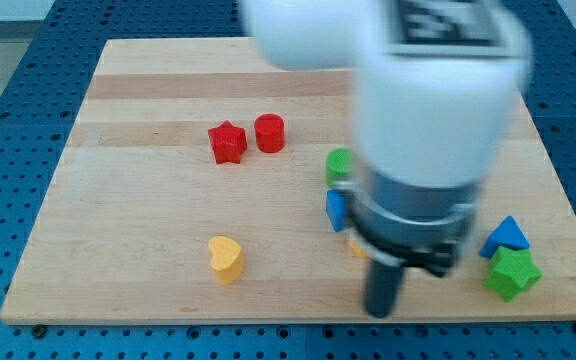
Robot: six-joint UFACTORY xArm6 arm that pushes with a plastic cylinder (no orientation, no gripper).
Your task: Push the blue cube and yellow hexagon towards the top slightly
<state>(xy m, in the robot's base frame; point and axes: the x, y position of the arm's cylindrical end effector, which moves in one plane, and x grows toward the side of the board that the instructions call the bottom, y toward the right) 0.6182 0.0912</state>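
The blue cube (336, 209) shows only as a sliver at the arm's left edge, right of the board's centre. Just below it a small yellow-orange piece (356, 246), likely the yellow hexagon, peeks out from behind the arm. My rod comes down from the big white and grey arm body (423, 140), and my tip (381, 313) is near the board's bottom edge, below and slightly right of both blocks. Most of both blocks is hidden by the arm.
A green block (339, 164) sits just above the blue cube. A red star (227, 142) and red cylinder (269, 133) lie at upper centre. A yellow heart (225, 258) lies at lower left. A blue triangle (505, 236) and green star (512, 272) lie at lower right.
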